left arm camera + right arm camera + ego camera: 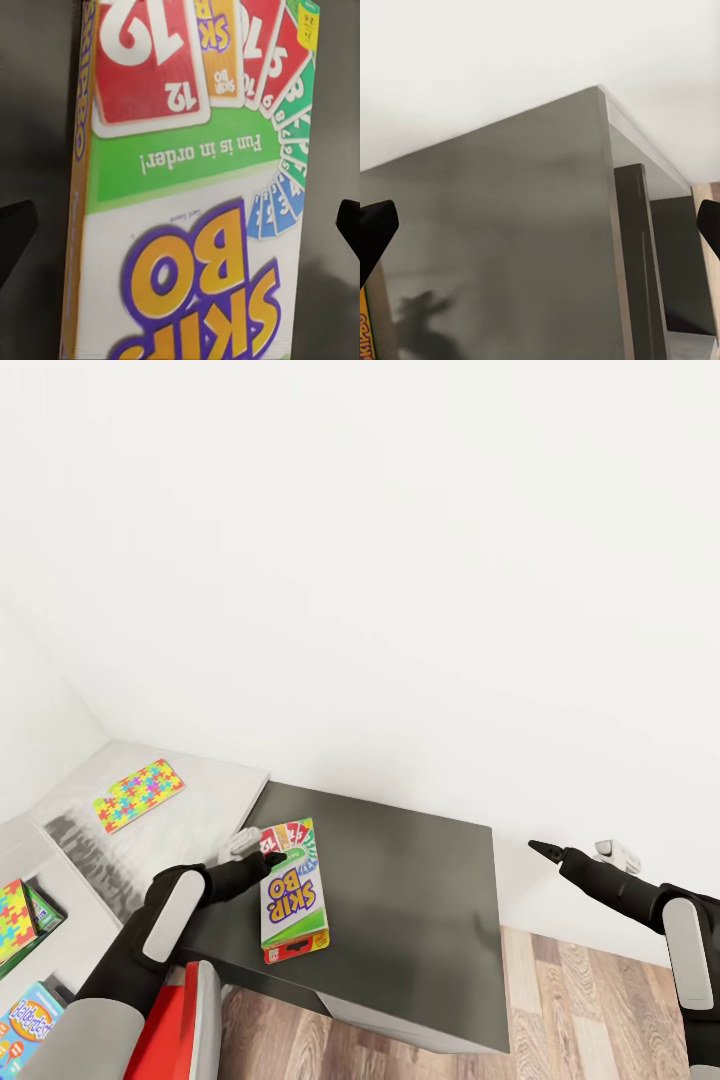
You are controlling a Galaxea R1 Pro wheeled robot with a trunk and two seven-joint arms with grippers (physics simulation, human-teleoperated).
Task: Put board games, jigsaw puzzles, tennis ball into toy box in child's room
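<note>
Directly beneath the left gripper (268, 857), whose black fingers (16, 232) are spread wide on either side, the flat yellow-green-red Skip-Bo card box (293, 890) lies on the dark grey cabinet top (420, 920). To its right, off the cabinet's edge, the right gripper (545, 848) hangs parted and empty.

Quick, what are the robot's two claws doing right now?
Left gripper: open, fingers spread either side of the Skip-Bo box.
Right gripper: open, holding nothing.
</note>
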